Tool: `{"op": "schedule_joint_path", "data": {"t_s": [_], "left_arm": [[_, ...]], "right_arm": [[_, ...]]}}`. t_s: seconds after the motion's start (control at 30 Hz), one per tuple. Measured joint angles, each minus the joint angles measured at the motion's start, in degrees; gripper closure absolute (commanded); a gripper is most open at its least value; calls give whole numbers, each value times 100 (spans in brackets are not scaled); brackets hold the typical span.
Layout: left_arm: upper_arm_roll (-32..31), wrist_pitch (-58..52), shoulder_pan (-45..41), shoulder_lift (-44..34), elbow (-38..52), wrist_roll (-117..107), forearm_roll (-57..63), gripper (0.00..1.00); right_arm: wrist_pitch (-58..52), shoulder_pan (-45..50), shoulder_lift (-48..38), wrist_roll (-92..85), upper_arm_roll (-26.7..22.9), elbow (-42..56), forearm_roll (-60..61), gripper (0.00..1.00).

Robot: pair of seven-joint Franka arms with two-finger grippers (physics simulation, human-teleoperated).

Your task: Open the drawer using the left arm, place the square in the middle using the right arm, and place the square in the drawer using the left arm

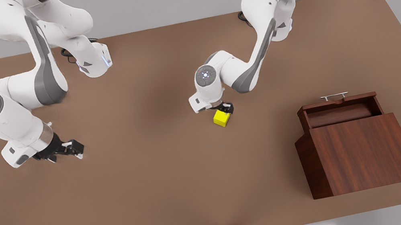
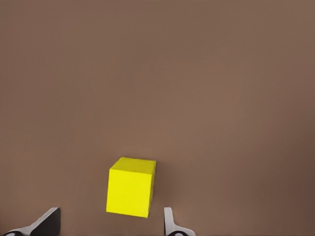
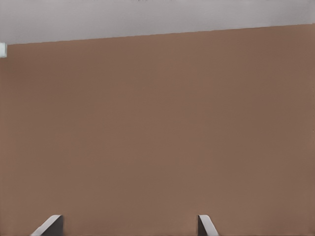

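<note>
My left gripper (image 1: 226, 111) hangs spread over the cube (image 1: 222, 118) at frame centre, needs square straddling before closing; right gripper (image 1: 68, 150), lower left, waits spread.

- The square (image 2: 130, 187), a bright yellow cube, is seen resting on the brown tabletop (image 2: 157, 73).
- The left gripper (image 2: 110, 223) is placed just short of the square, its jaws spread wide.
- One dark fingertip (image 2: 47, 221) lies well to one side of the square; the other lies just beside its opposite edge.
- Neither fingertip is seen touching the square.
</note>
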Motion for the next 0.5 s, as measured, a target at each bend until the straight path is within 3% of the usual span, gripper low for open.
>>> {"op": "schedule_joint_path", "data": {"t_s": [0.1, 0.5], "left_arm": [[35, 327, 0, 22, -348, 0, 201, 0], [93, 903, 0, 603, -529, -211, 413, 0]], "right_arm": [[34, -520, 24, 28, 691, 46, -174, 0], [-291, -536, 298, 75, 663, 689, -300, 0]]}}
